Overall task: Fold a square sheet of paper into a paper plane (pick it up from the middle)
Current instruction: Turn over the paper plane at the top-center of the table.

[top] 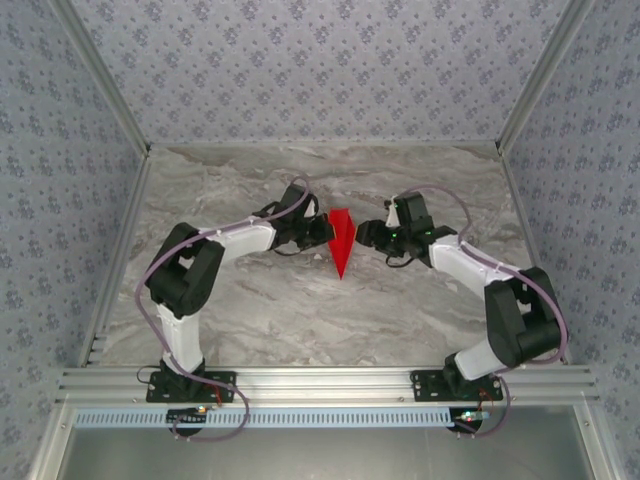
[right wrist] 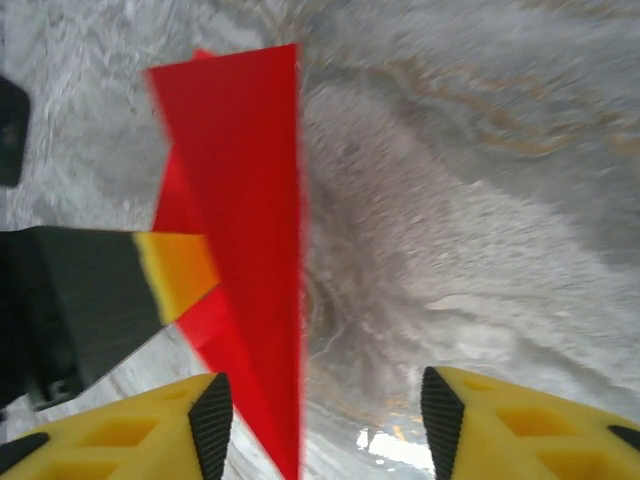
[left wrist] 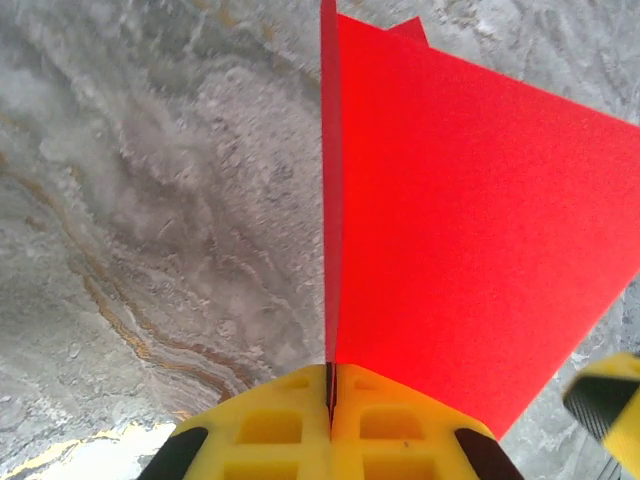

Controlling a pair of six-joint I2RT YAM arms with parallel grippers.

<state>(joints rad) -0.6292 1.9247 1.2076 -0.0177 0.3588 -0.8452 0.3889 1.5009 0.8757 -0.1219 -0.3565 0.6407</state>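
Yellow-fingered, the left end effector (left wrist: pixel 330 385) is pressed fully together on the red paper (left wrist: pixel 470 230), gripping a fold that stands on edge between its two pads. From that pinch the paper spreads away as a flat, widening panel, with a second layer peeking out behind its far corner. The right end effector (right wrist: pixel 325 400) faces it from the other side with its jaws partly apart. The paper's thin edge stands in the gap, close to one finger (right wrist: pixel 212 420), and the other finger is well clear of it, so nothing is clamped there. In the right wrist view one yellow-tipped finger of the left end effector lies against the paper's side. From above, the paper (top: pixel 341 245) is a narrow wedge with its point toward the near edge, between the two end effectors at the middle of the grey marbled table (top: pixel 250 300). Both arms bend inward from their bases at the near edge.
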